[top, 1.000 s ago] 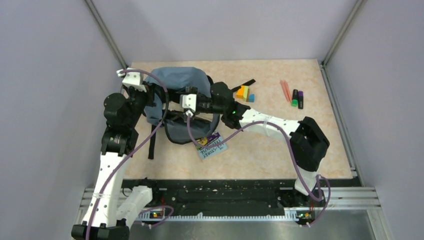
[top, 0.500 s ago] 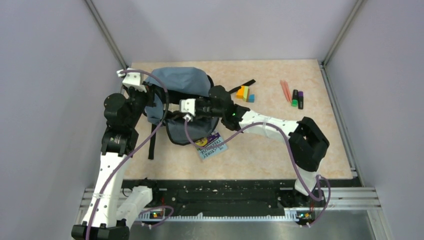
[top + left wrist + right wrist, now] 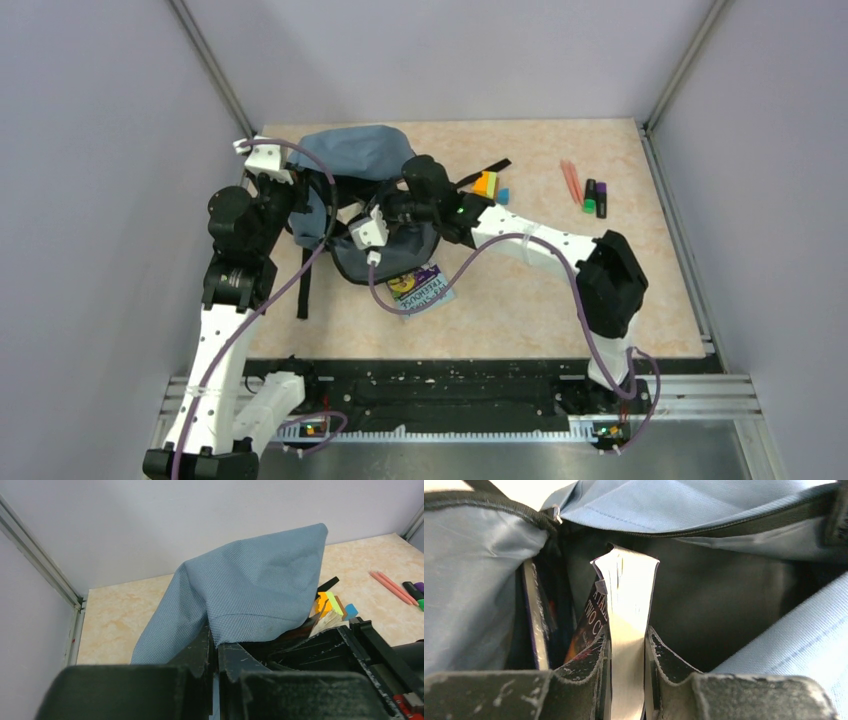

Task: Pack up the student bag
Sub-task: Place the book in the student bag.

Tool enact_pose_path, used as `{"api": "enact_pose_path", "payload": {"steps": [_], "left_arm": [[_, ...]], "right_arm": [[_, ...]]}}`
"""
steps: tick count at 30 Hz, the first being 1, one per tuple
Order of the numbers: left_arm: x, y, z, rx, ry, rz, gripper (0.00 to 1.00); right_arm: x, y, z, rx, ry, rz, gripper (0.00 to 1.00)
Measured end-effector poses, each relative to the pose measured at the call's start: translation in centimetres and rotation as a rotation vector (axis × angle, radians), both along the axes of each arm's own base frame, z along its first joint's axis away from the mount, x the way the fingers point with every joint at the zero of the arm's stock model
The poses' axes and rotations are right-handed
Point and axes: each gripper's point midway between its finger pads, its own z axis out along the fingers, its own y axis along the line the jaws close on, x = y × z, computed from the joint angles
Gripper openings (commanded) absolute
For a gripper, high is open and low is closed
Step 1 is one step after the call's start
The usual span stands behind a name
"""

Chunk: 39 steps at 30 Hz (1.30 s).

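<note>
Our right gripper (image 3: 626, 642), clamped on a thin book (image 3: 629, 585), has tipped down into the open student bag (image 3: 345, 155) at the table's (image 3: 560, 290) far left since half a second ago. Our left gripper (image 3: 215, 647) pinches the bag's fabric, held at the same height as before.

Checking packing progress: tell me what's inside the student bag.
Inside the student bag: a book between the jaws of the right gripper, another flat item edge-on left of it. Deeper contents are covered by fabric.
</note>
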Motion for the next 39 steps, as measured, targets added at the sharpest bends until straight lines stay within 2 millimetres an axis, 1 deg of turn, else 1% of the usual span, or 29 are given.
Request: {"api": "enact_pose_path", "payload": {"steps": [3,5,8,13,16,17,19,21,22,24,26,32,36,39], "left_arm": [[0.0,0.0,0.0,0.0,0.0,-0.001,0.0],[0.1,0.0,0.0,0.0,0.001,0.0,0.0],[0.2,0.0,-0.2,0.001,0.006,-0.001,0.0],[0.2,0.0,-0.2,0.001,0.008,0.0,0.0],[0.2,0.0,-0.3,0.001,0.008,-0.001,0.0],[0.2,0.0,-0.3,0.001,0.008,-0.001,0.0],[0.2,0.0,-0.3,0.001,0.008,-0.001,0.0],[0.2,0.0,-0.3,0.001,0.008,-0.001,0.0],[0.2,0.0,-0.3,0.001,0.008,-0.001,0.0],[0.2,0.0,-0.3,0.001,0.009,-0.002,0.0],[0.2,0.0,-0.3,0.001,0.009,-0.001,0.0],[0.2,0.0,-0.4,0.001,0.013,0.0,0.0],[0.2,0.0,-0.4,0.001,0.013,0.0,0.0],[0.2,0.0,-0.4,0.001,0.012,0.0,0.0]], "right_arm": [[0.7,0.5,-0.8,-0.044,-0.111,0.01,0.0],[1.4,0.8,-1.9,-0.078,-0.184,0.014,0.0],[1.8,1.2,-3.4,-0.126,-0.245,0.032,0.0],[1.9,1.9,-5.4,-0.179,-0.263,0.064,0.0],[1.6,1.9,-5.9,-0.193,-0.251,0.081,0.01],[1.6,1.9,-6.0,-0.191,-0.25,0.084,0.09],[1.7,2.2,-6.2,-0.178,-0.251,0.087,0.38],[1.8,2.6,-6.6,-0.162,-0.251,0.088,0.52],[1.9,2.8,-6.6,-0.153,-0.249,0.084,0.55],[2.1,3.2,-6.6,-0.133,-0.25,0.077,0.59],[2.3,3.3,-6.2,-0.12,-0.255,0.069,0.61],[2.9,3.7,-3.7,-0.033,-0.3,0.032,0.63],[2.6,3.1,-3.0,0.025,-0.262,0.001,0.67],[1.7,2.1,-2.2,0.084,-0.195,-0.023,0.69]]}}
